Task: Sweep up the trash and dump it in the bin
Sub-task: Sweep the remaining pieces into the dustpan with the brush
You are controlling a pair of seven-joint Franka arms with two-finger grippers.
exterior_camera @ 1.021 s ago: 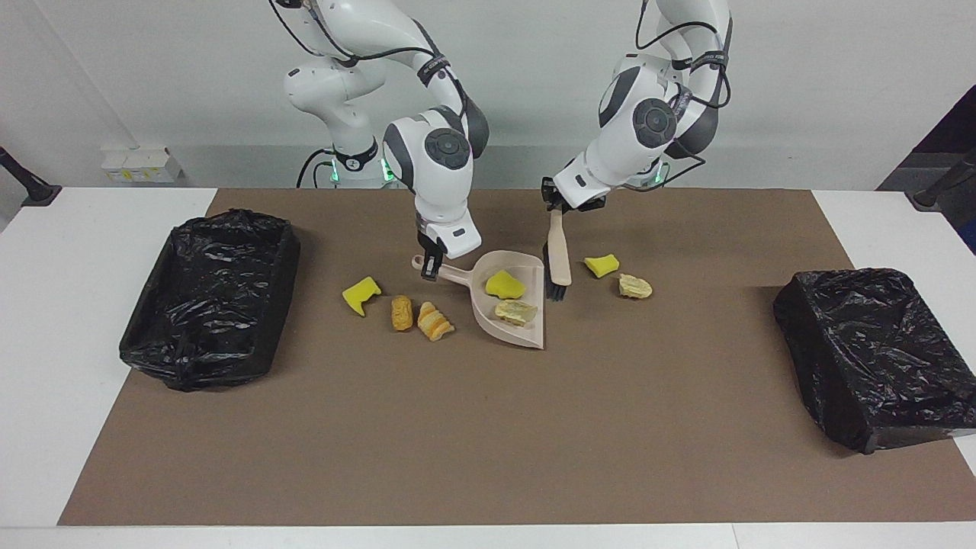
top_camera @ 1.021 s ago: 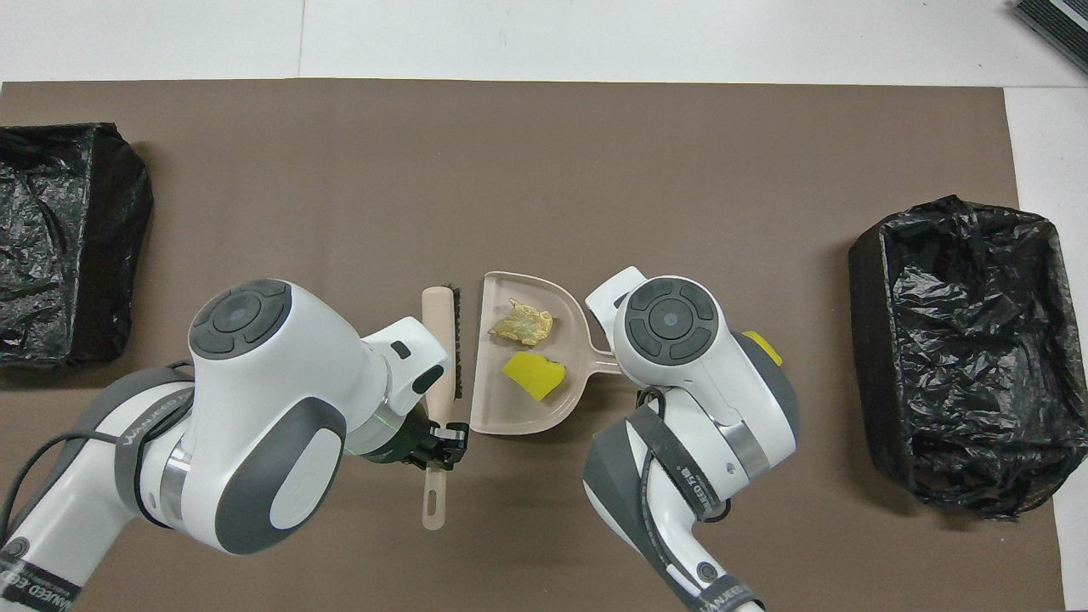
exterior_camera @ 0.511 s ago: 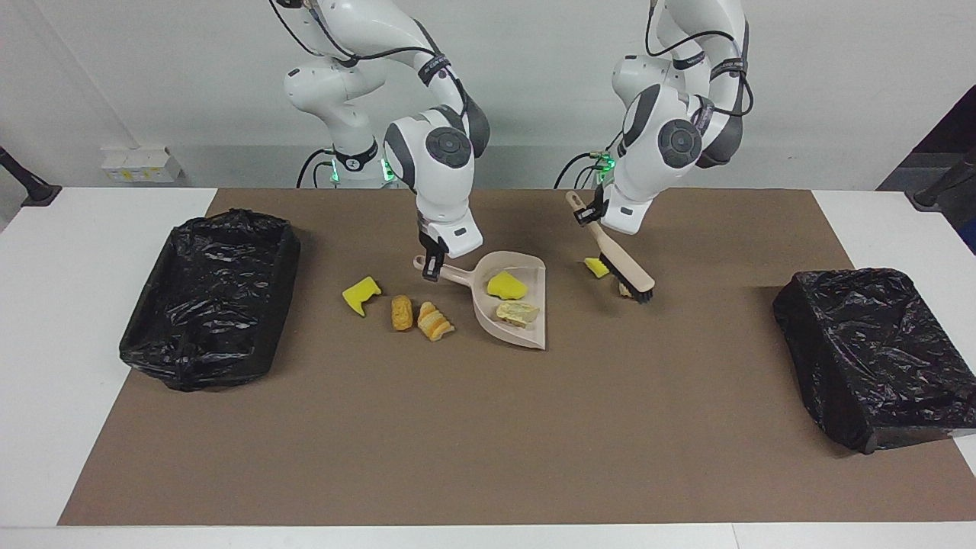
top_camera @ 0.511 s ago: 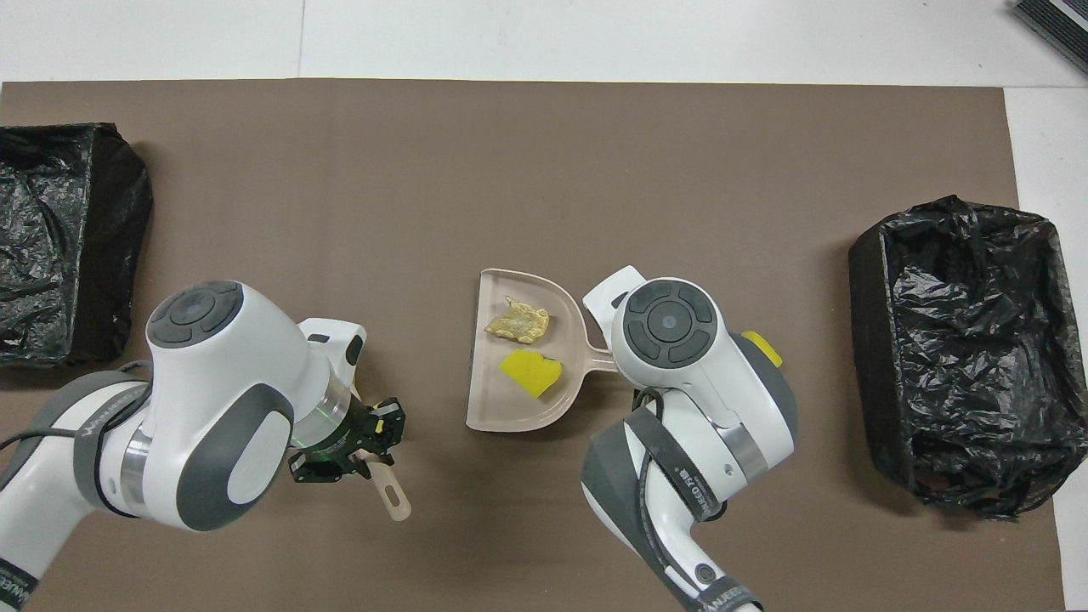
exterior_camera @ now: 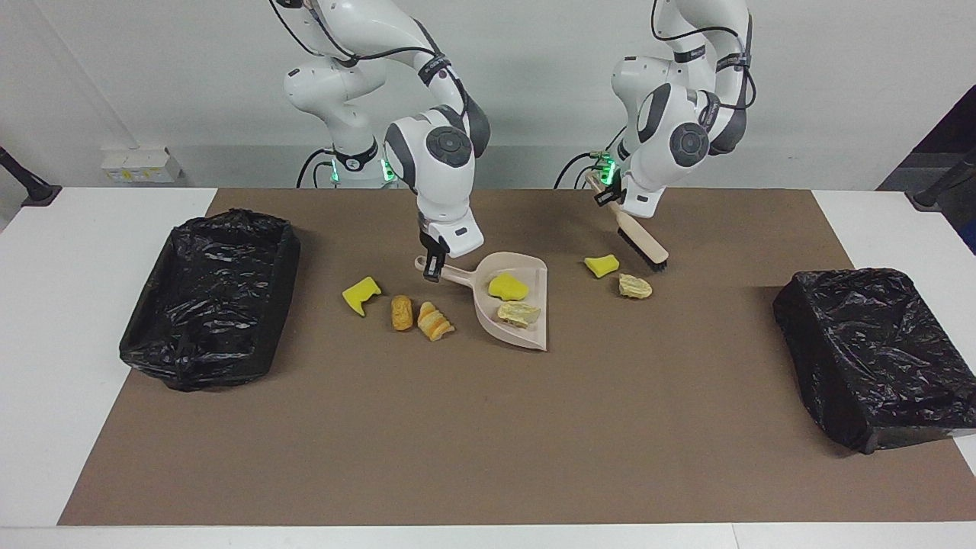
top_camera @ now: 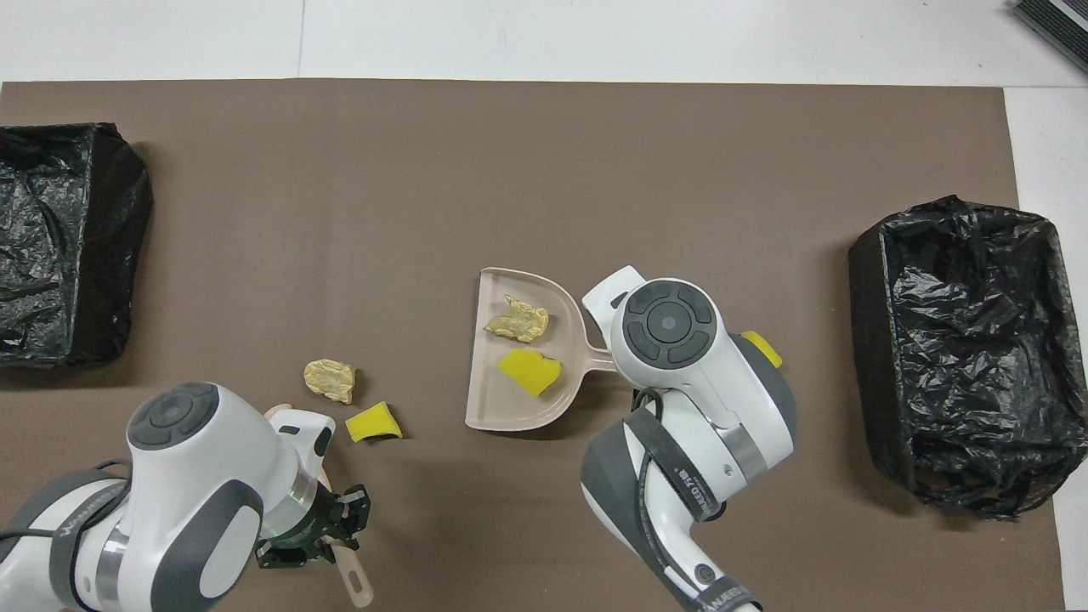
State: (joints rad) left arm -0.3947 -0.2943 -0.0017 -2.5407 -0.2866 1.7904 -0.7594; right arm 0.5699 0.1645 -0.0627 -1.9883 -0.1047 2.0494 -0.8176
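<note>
I could not read any text for certain; the bands on my arms (top_camera: pixel 690 493) bore lettering too small to make out.

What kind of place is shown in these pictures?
Probably a robotics lab, staged for a sweeping test: two white robot arms at a white table, a brown paper mat, and black plastic-lined bins.
</note>
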